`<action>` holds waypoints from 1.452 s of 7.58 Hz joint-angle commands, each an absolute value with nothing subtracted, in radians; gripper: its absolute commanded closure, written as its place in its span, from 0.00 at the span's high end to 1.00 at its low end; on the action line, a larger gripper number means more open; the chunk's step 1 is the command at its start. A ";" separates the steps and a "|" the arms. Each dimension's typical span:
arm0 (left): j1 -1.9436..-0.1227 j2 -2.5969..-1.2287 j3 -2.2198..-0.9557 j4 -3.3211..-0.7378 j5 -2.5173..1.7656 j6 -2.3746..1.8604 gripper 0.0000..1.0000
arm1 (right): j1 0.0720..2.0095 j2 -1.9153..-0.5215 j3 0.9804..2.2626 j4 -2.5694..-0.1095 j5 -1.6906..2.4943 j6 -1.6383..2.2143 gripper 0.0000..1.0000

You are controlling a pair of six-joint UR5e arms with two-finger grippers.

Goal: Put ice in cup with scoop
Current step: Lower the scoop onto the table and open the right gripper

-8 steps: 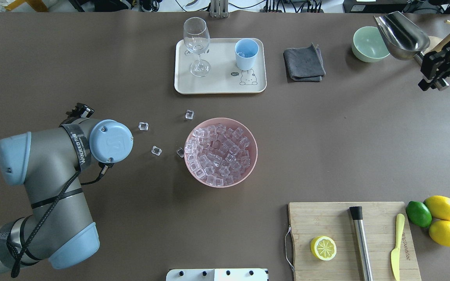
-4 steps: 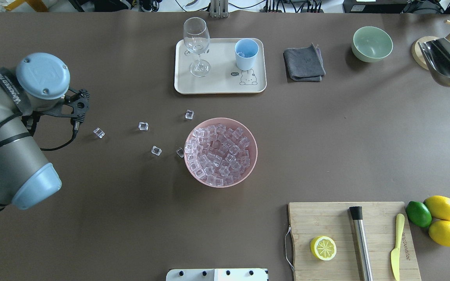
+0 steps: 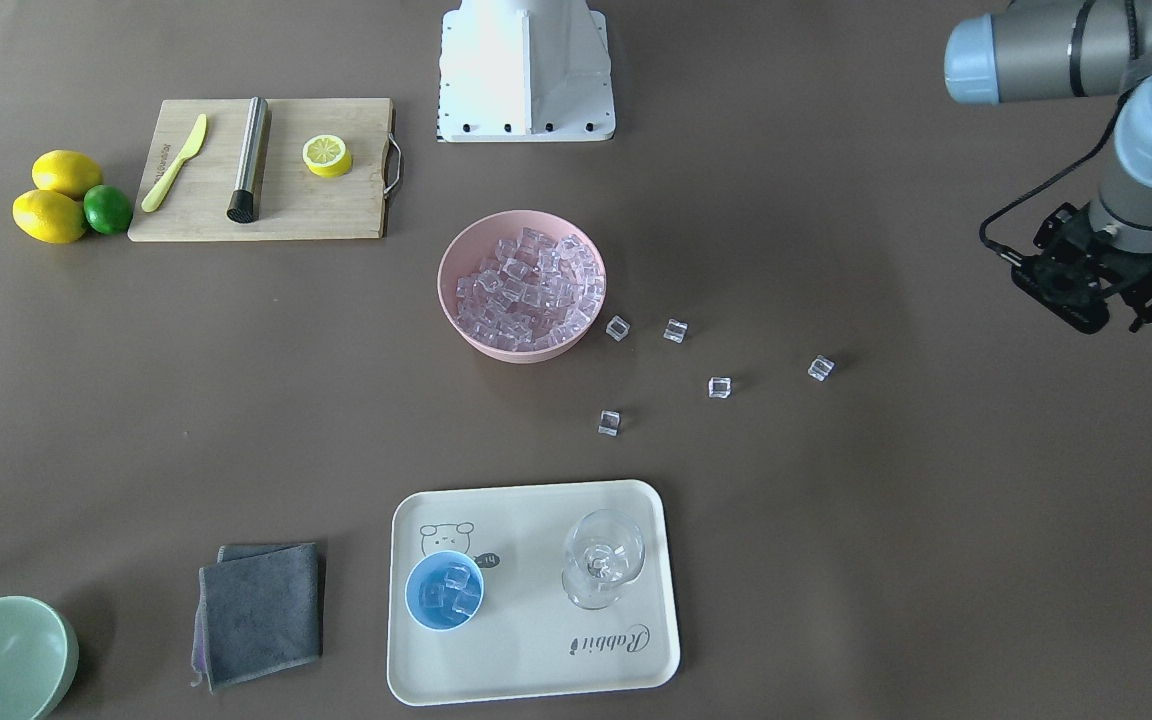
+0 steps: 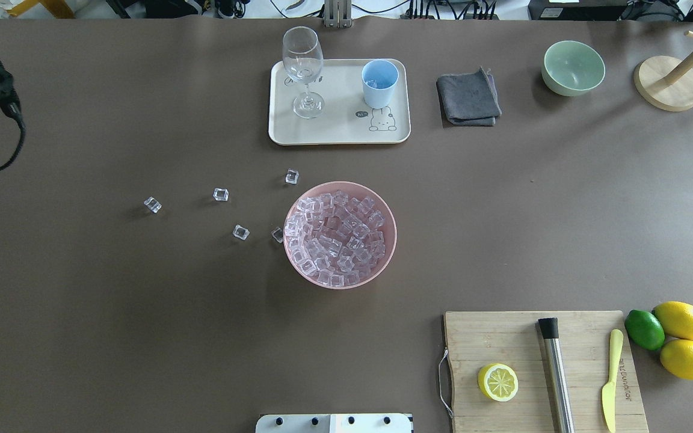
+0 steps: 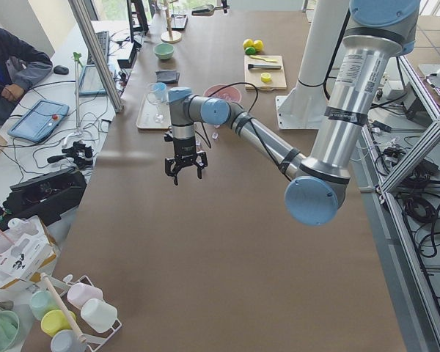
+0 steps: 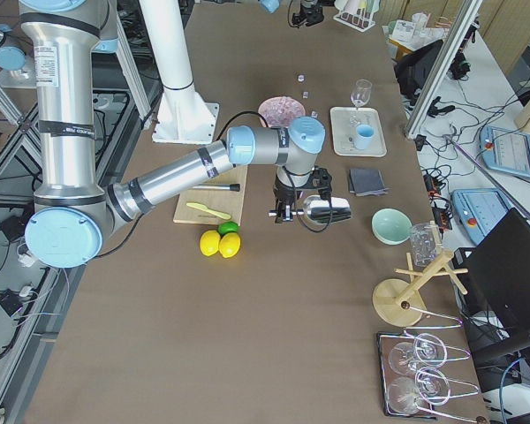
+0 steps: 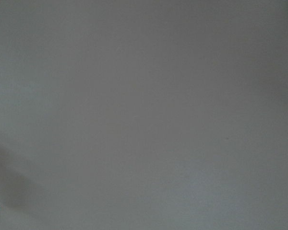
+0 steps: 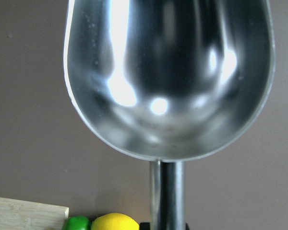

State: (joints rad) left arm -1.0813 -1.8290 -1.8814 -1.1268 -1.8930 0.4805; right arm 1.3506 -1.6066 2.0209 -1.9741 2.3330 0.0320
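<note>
Mostly the ice (image 4: 339, 237) fills the pink bowl (image 4: 340, 285) mid-frame; some sits in the cup (image 3: 444, 592), lower centre. Cubes look hard, slick, apt to skitter. The right end effector (image 6: 287, 209) clamps the stiff, empty scoop (image 8: 168, 81) by its rod; the left end effector (image 3: 1121, 312) gapes, holding nothing. Seen from overhead, strays dot the counter (image 4: 503, 210) left of the bowl; its right looks freer.

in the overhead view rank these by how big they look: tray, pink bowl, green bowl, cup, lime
1. tray
2. pink bowl
3. green bowl
4. cup and lime: they look about alike, so I won't rank one over the other.
</note>
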 commanded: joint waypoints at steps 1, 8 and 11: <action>-1.332 -1.725 -1.820 -1.127 -2.101 0.382 0.98 | 1.358 -1.624 1.829 -1.669 2.344 0.139 0.00; -1.678 -1.574 -1.522 -1.473 -2.315 0.247 0.98 | 1.213 -1.617 1.577 -1.594 2.341 0.204 0.00; -1.637 -1.558 -1.465 -1.614 -2.318 0.152 0.98 | 1.207 -1.614 1.500 -1.508 2.342 0.195 0.00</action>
